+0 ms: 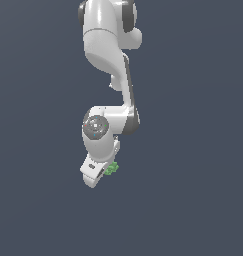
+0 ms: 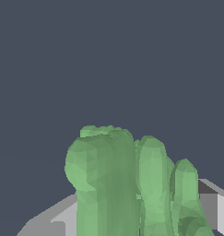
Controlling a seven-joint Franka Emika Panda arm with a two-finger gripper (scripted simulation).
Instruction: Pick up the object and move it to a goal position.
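below the centre of the exterior view, the gripper (image 1: 104,174) hangs at the end of the white arm (image 1: 107,45), with uniform dark grey-blue background on every side and nothing near it out to the frame edges. arm links are smooth, glossy white shells with dark grey joint bands. the object (image 1: 111,169) shows as a small light-green lump at the gripper's tip, touching it. in the wrist view the object (image 2: 113,184) fills the lower middle: a matte, faceted clump with a knobbly bulge and rounded finger-like prongs. grey finger (image 2: 210,203) surfaces flank it on both sides, so the jaws appear narrowed onto the object.
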